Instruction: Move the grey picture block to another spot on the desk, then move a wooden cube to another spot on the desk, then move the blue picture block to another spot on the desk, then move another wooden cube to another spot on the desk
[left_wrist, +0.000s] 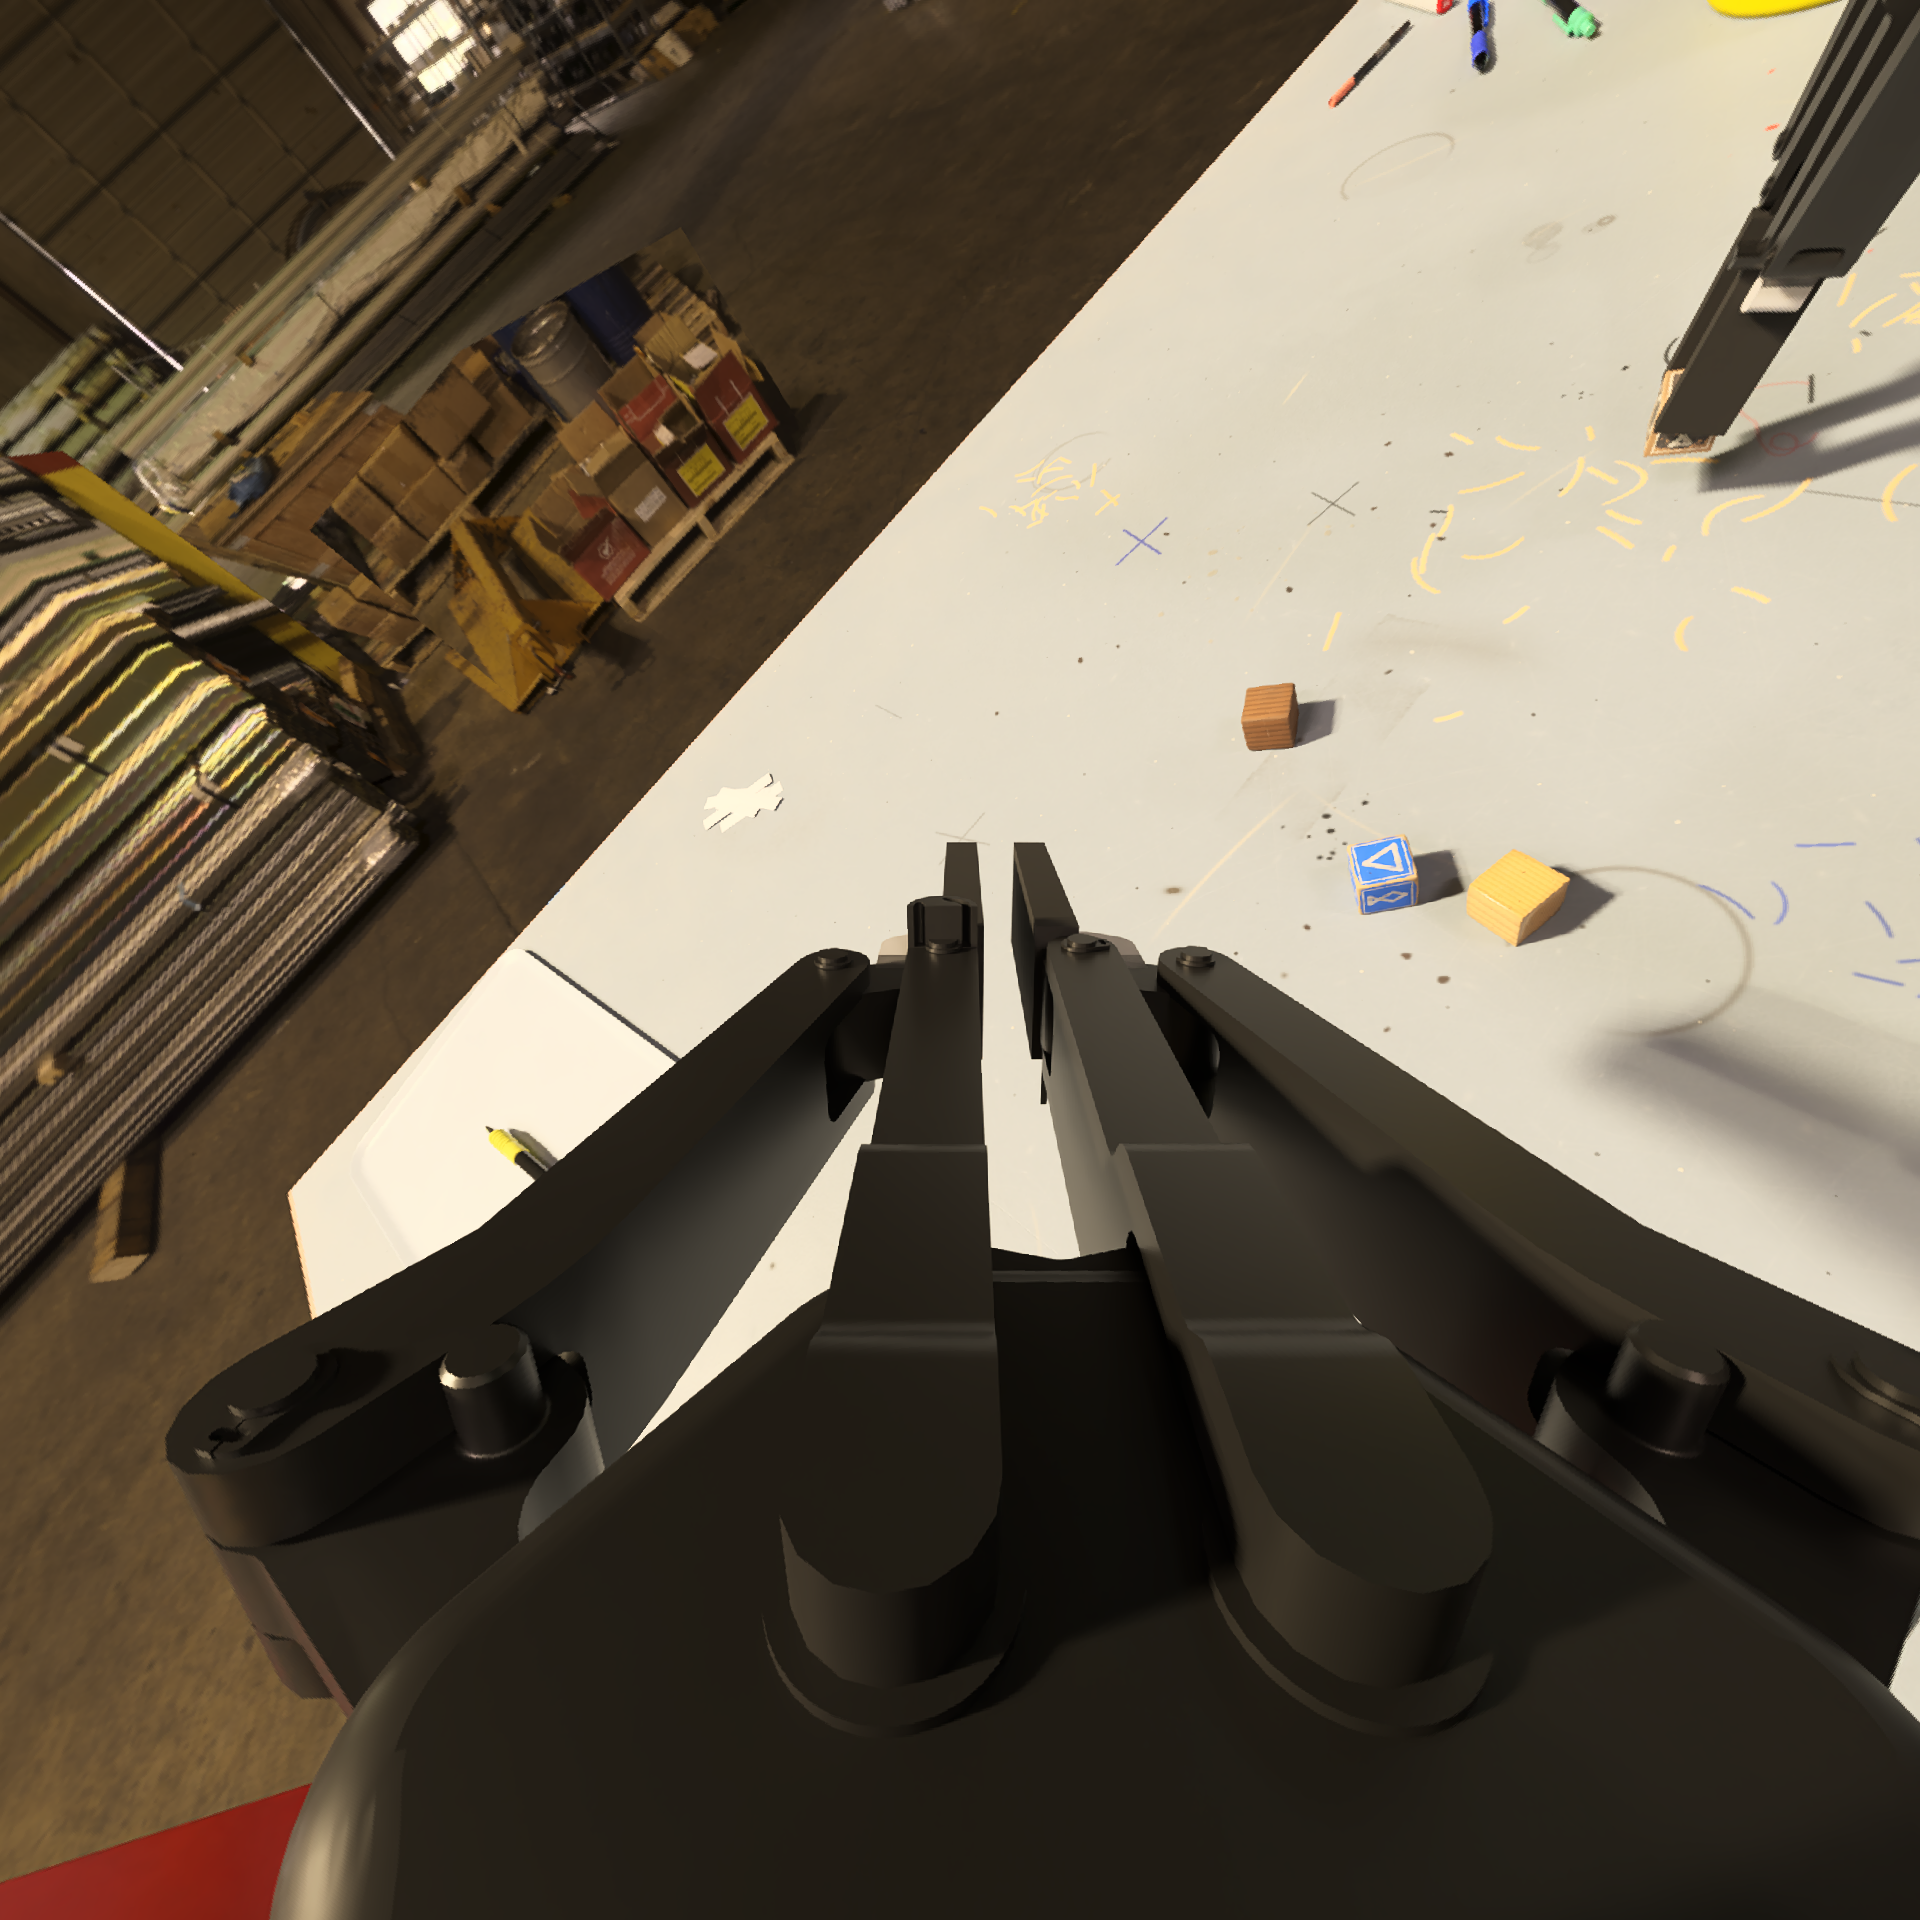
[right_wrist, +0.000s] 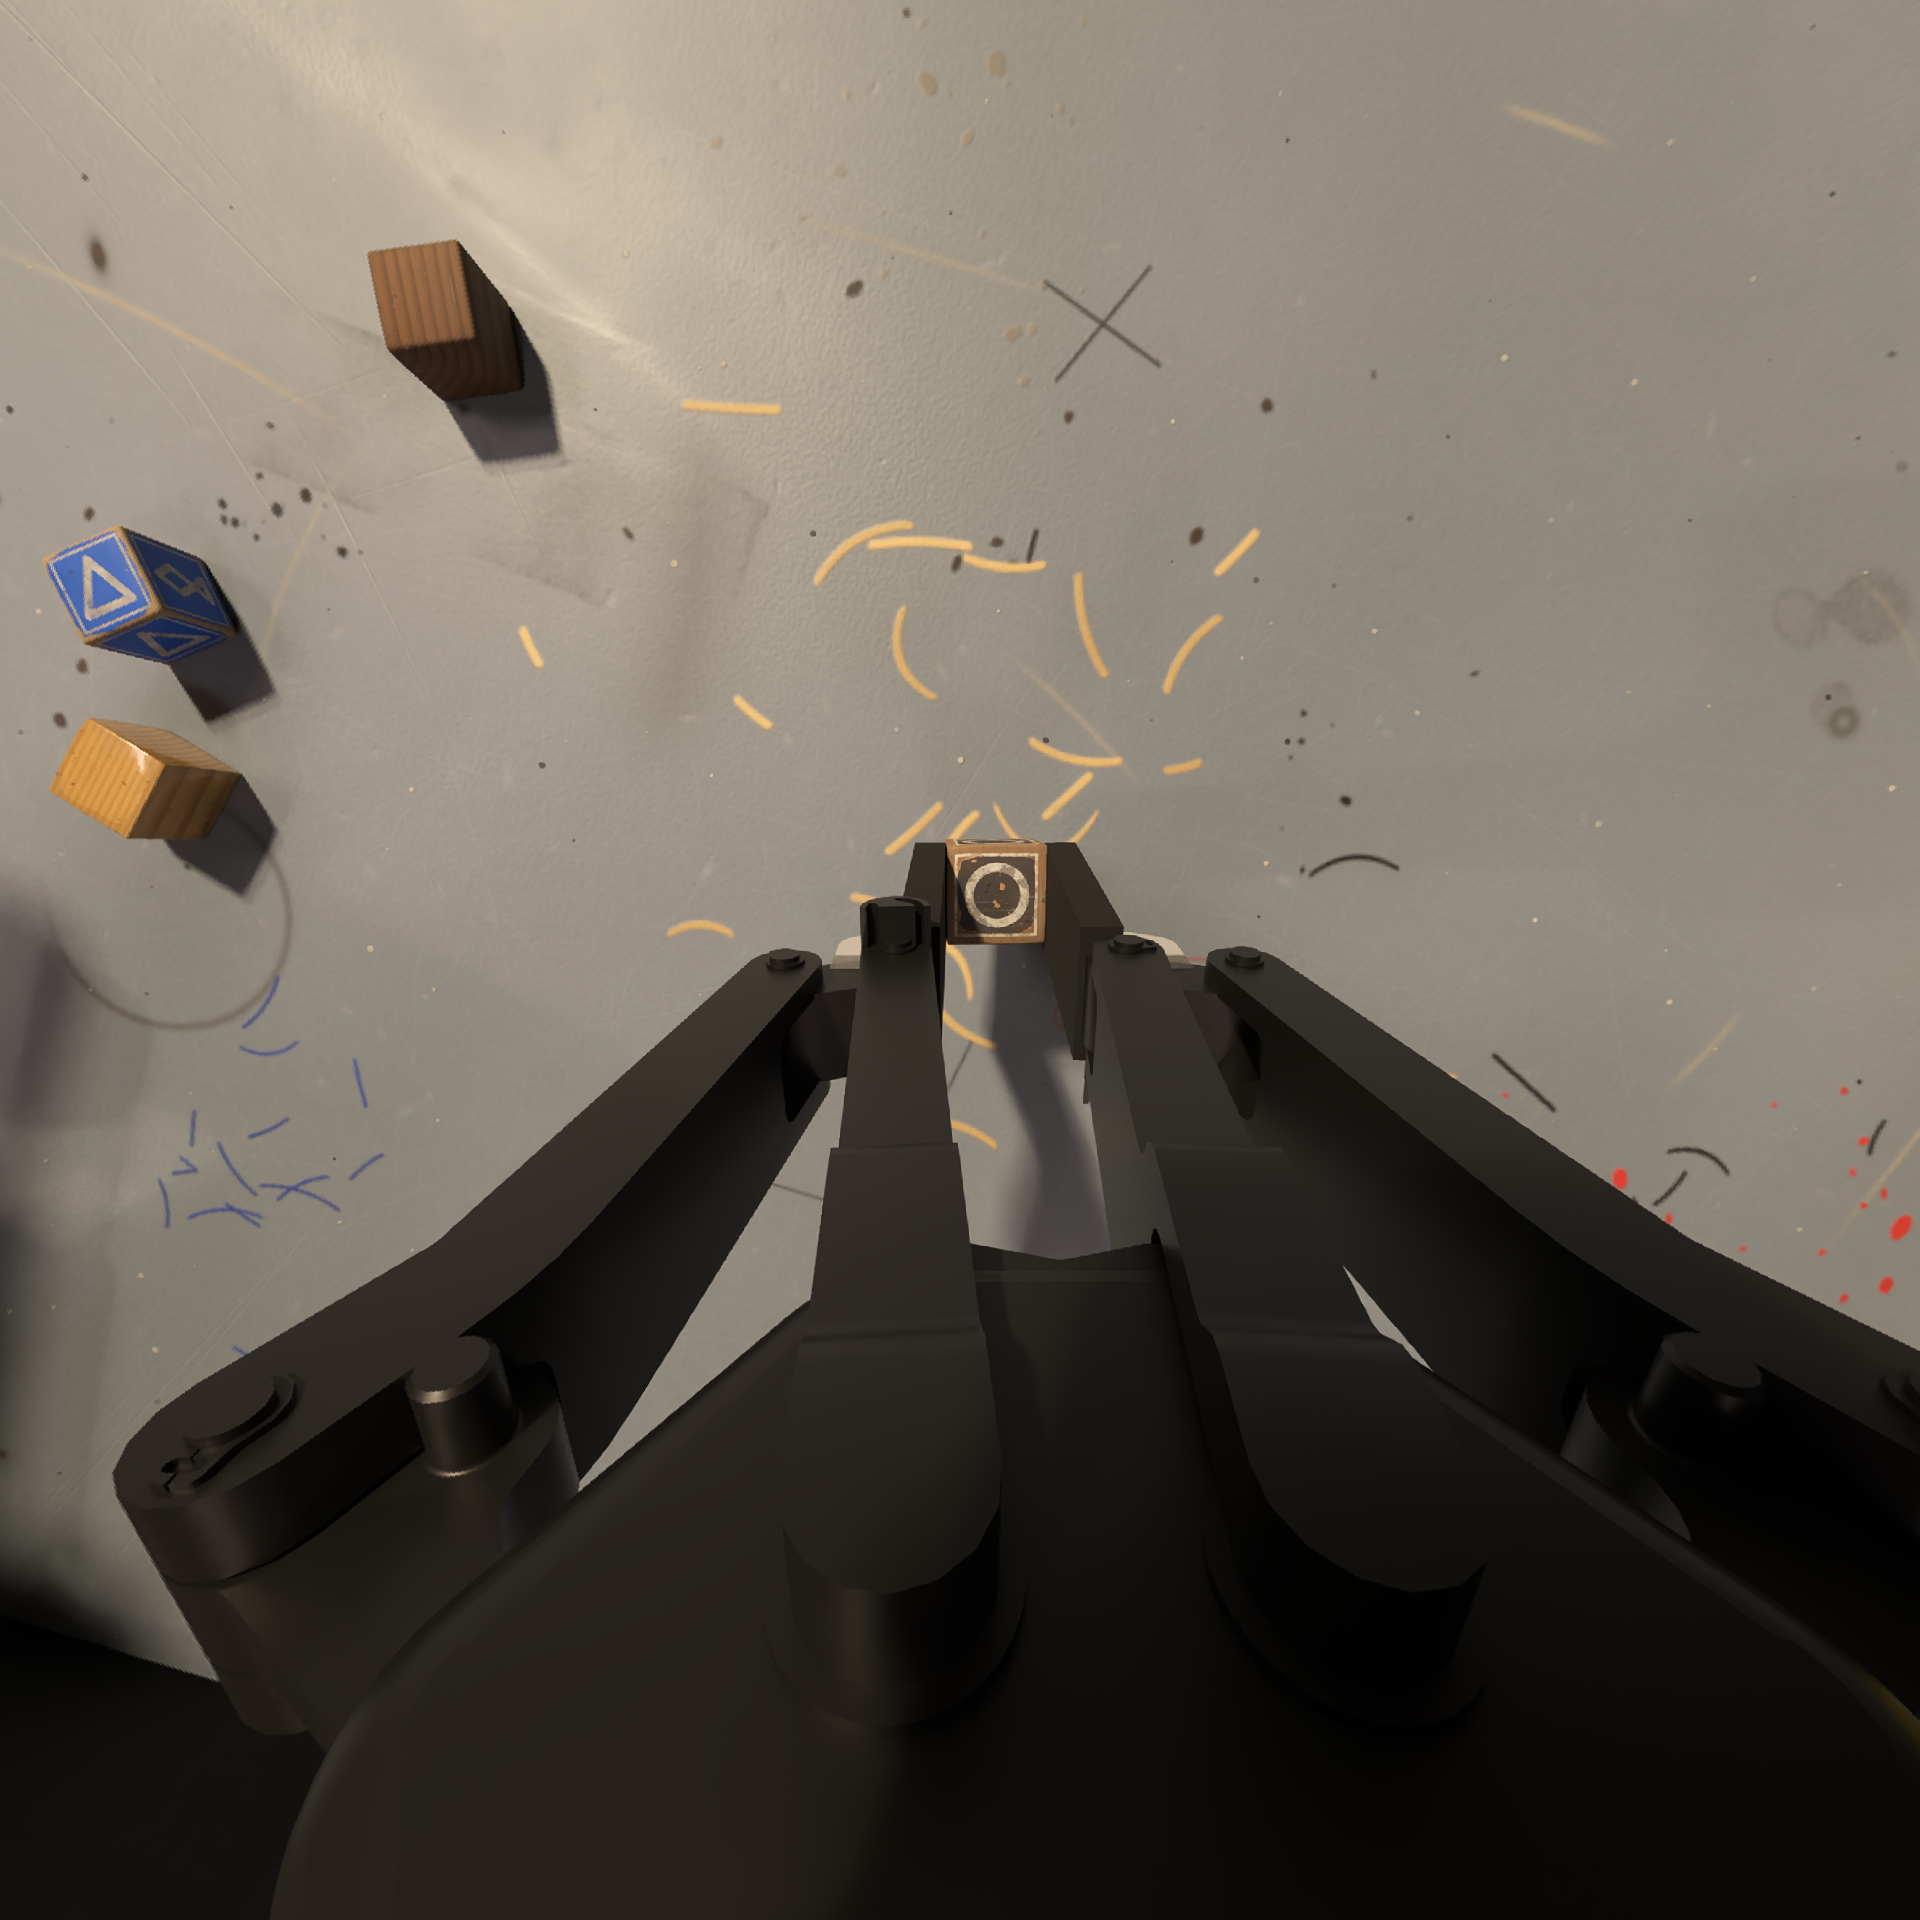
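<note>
In the left wrist view we see, far to the left of the left pincer (left_wrist: 995, 868), a white tray (left_wrist: 499, 1081) at the corner of the bench (left_wrist: 1039, 644), with a yellow-capped pen (left_wrist: 516, 1147) lying on it. The left pincer itself hangs above the bench near its edge; its two fingers are almost together, with only a thin gap between them, and nothing is held there. To the right of its tips and a little ahead stands the dark wooden cube (left_wrist: 1269, 716). Nearer and more to the right are the blue picture block (left_wrist: 1383, 875) and, just beside it, the light wooden cube (left_wrist: 1517, 896); the two are close but do not touch. Far ahead to the right the right pincer (left_wrist: 1685, 431) comes down to the bench, and some markers (left_wrist: 1481, 36) lie at the far end.

In the right wrist view we see to the far left of the right pincer (right_wrist: 994, 894) the light wooden cube (right_wrist: 145, 779), the blue picture block (right_wrist: 135, 594) and, further ahead, the dark wooden cube (right_wrist: 445, 317), all well apart from the pincer. Between the pincer's fingertips sits the grey picture block (right_wrist: 994, 891), with a white ring on the side that faces the camera. Both fingers press on its sides, so the pincer is closed on it. We cannot tell if the block touches the bench (right_wrist: 1455, 520) or is a little above it.
</note>
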